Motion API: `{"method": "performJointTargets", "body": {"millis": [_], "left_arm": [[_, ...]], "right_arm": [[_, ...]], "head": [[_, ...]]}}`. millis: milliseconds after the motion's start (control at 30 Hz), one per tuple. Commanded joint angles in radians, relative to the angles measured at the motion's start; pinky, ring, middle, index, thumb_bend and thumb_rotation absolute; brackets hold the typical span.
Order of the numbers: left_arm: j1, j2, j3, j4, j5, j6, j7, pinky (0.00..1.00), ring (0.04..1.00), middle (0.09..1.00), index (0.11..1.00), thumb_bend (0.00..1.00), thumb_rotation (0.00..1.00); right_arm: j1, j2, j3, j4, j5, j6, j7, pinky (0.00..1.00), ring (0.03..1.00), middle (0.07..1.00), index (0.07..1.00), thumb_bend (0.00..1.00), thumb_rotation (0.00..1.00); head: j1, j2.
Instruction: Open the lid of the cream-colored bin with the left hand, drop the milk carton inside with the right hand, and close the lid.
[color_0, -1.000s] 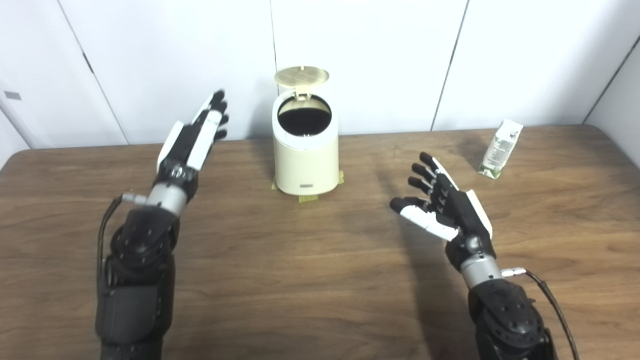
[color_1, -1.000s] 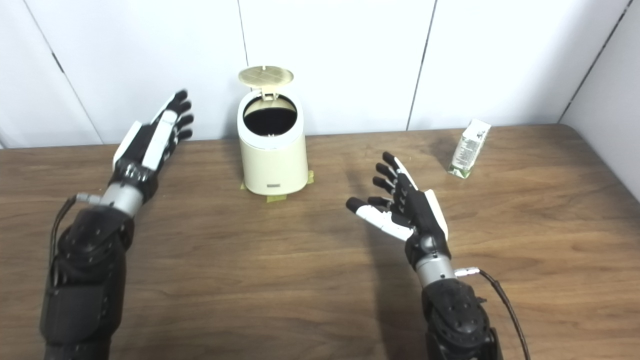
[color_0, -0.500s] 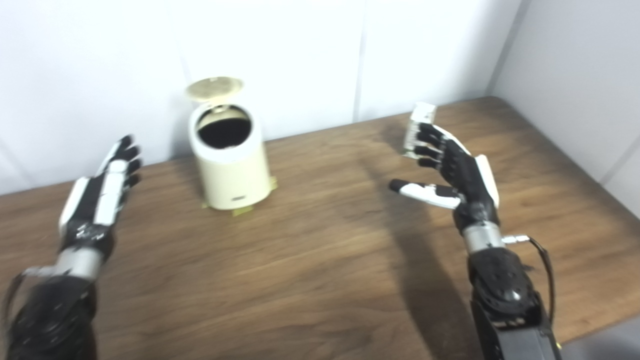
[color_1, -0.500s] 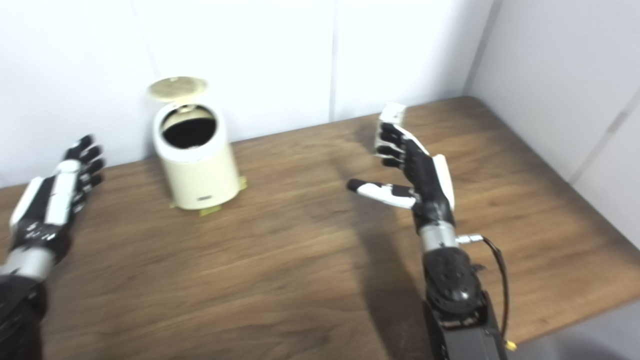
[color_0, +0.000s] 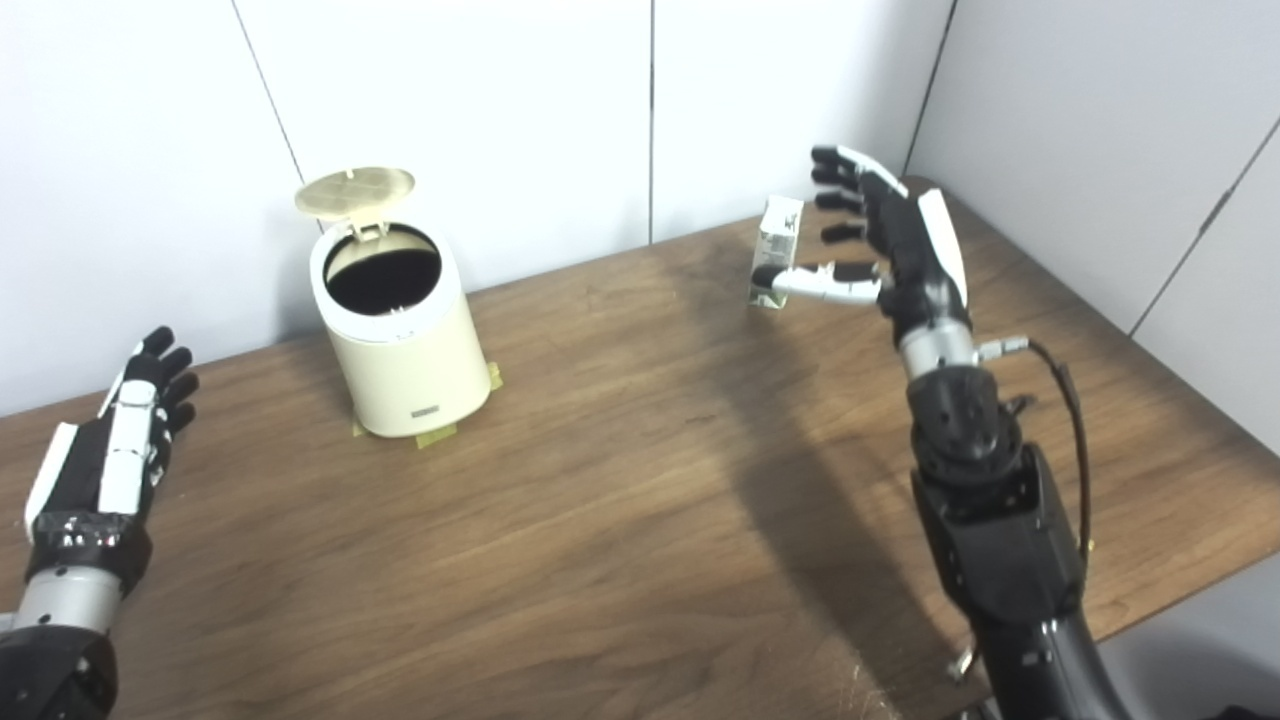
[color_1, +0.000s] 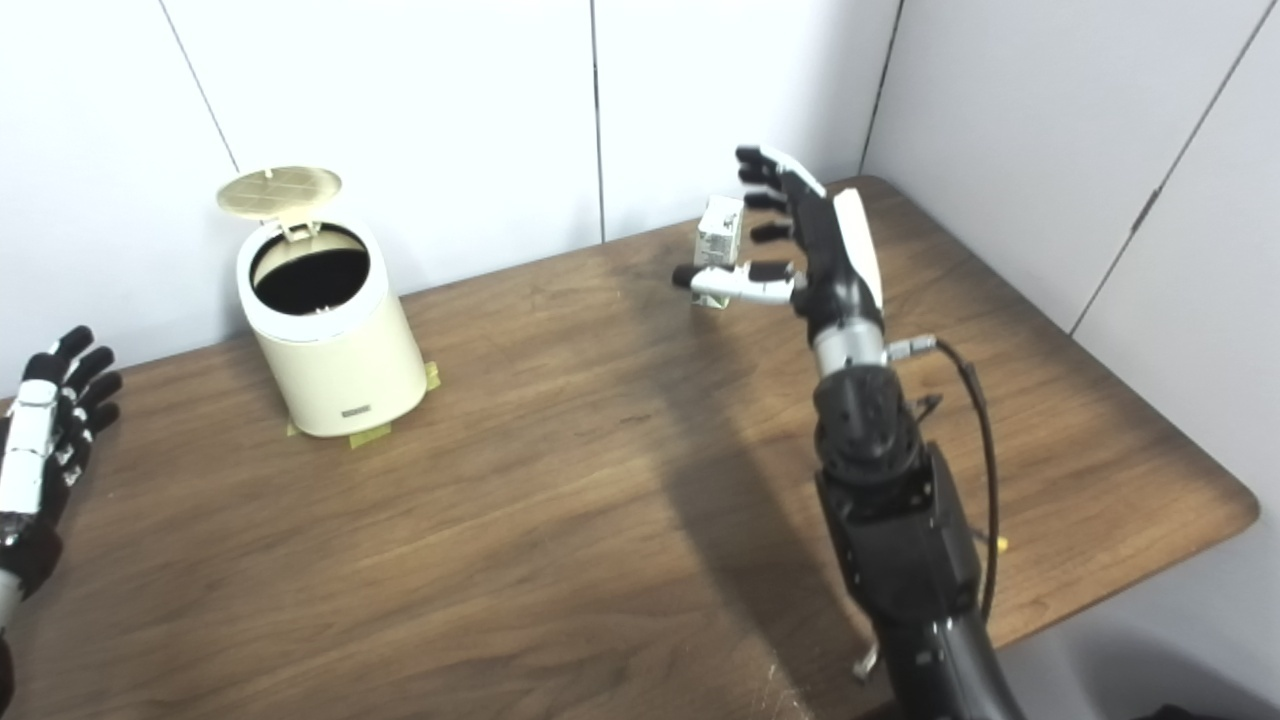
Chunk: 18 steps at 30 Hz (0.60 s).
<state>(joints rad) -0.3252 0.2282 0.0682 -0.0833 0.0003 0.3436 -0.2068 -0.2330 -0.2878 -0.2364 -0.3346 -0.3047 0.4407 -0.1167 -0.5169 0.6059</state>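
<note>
Left eye view shows the right hand (color_0: 900, 245) raised with fingers spread and holding nothing, the thumb stretched out toward the carton (color_0: 777, 250). That carton stands upright on the table (color_0: 620, 520) just beyond the thumb tip; whether they touch cannot be told. Far off to this hand's left sits the bin (color_0: 395, 335), its lid (color_0: 355, 190) tipped up and the mouth dark. Left hand (color_0: 110, 455) hovers flat and empty, well apart from the bin.

One bin (color_0: 400, 340), one milk carton (color_0: 776, 240), seemingly two hands (color_0: 900, 240).
</note>
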Motion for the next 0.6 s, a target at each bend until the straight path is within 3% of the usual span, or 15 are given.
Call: {"method": "performJointTargets", "body": {"millis": [0,100,167,400,567], "left_arm": [[-0.029,0.022,-0.005,-0.033,0.002,-0.013,0.003,0.97,0.961,0.971,0.992,0.56,1.00],[-0.027,0.029,-0.012,-0.033,0.002,-0.017,0.003,0.97,0.960,0.971,0.991,0.57,1.00],[-0.023,0.039,-0.021,-0.036,0.005,-0.020,-0.004,0.97,0.965,0.974,0.996,0.57,1.00],[-0.010,0.073,-0.058,-0.069,0.025,-0.007,-0.018,0.98,0.958,0.964,0.993,0.57,1.00],[-0.002,0.094,-0.077,-0.074,0.042,-0.018,-0.028,0.96,0.954,0.952,0.979,0.54,1.00]], "right_arm": [[-0.066,-0.062,-0.009,0.011,-0.024,0.001,0.006,0.54,0.787,0.819,0.810,0.83,0.09],[-0.107,-0.119,0.006,0.079,-0.029,-0.005,0.025,0.70,0.808,0.808,0.817,0.87,0.08],[-0.134,-0.155,0.025,0.125,-0.040,-0.001,0.044,0.75,0.813,0.813,0.825,0.87,0.08],[-0.232,-0.246,0.102,0.278,-0.124,0.027,0.101,0.67,0.813,0.863,0.864,0.90,0.14],[-0.292,-0.257,0.109,0.354,-0.166,0.029,0.182,0.70,0.837,0.870,0.857,0.90,0.14]], "head": [[-0.001,0.000],[0.004,-0.002],[0.006,-0.003],[0.012,-0.001],[0.018,-0.003]]}}
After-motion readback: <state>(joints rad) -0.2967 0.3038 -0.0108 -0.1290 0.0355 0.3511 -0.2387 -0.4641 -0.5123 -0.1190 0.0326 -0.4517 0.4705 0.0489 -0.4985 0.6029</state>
